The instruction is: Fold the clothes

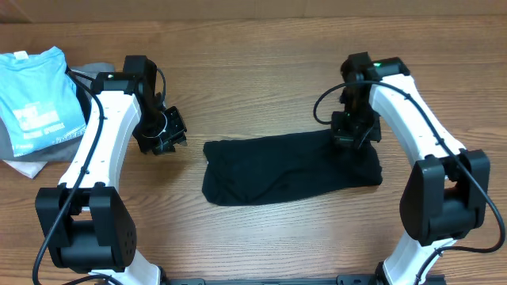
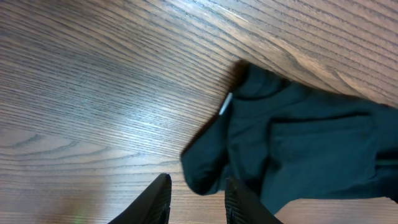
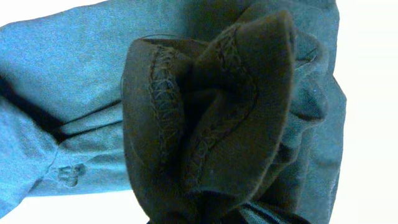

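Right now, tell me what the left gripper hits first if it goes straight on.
Most likely the garment: its near corner lies just ahead of the left gripper, which is open and empty. Depth is unclear, so it might touch the table just short of the fabric.

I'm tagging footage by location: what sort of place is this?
Likely a robotics lab bench for laundry practice: a left arm and right arm at a wooden table, a black garment between them, a blue t-shirt set aside.
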{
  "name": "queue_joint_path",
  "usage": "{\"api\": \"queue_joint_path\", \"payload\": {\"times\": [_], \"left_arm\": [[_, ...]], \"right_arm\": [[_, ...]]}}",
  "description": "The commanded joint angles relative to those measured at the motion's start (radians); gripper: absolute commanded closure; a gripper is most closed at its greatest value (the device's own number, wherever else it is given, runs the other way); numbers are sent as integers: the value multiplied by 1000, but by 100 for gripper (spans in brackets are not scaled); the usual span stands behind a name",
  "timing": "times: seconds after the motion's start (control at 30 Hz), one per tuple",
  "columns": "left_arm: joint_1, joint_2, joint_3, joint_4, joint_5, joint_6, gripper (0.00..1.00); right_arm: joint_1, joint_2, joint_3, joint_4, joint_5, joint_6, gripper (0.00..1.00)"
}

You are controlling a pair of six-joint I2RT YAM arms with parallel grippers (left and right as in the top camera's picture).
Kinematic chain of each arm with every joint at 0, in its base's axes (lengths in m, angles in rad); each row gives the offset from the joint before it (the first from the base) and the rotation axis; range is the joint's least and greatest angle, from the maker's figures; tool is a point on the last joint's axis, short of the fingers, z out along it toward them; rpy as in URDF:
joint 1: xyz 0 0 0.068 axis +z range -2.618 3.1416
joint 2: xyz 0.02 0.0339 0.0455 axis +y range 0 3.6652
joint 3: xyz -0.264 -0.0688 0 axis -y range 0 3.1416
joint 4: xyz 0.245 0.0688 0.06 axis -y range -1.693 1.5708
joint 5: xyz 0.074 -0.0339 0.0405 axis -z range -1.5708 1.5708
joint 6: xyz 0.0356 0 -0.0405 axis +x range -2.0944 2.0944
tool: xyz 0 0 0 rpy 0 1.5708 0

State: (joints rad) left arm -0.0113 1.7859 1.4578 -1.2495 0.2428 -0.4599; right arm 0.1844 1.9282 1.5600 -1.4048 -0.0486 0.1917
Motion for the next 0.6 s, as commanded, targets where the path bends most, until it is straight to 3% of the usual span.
{"api": "queue_joint_path", "payload": {"times": [0.0,0.1,0.27,0.57], "left_arm": [[-2,-24,17,-3,13,19,68],[-2,-24,17,-3,13,19,67],[-2,-24,17,-3,12,19,68],[-2,-24,17,-3,12,19,67]], "right_arm": [[29,-3,10,4,-20,23,96],[51,-3,10,8,-21,23,69],[66,-3,10,36,-83,22,67],[74,-3,10,95,-293,-43,54]]}}
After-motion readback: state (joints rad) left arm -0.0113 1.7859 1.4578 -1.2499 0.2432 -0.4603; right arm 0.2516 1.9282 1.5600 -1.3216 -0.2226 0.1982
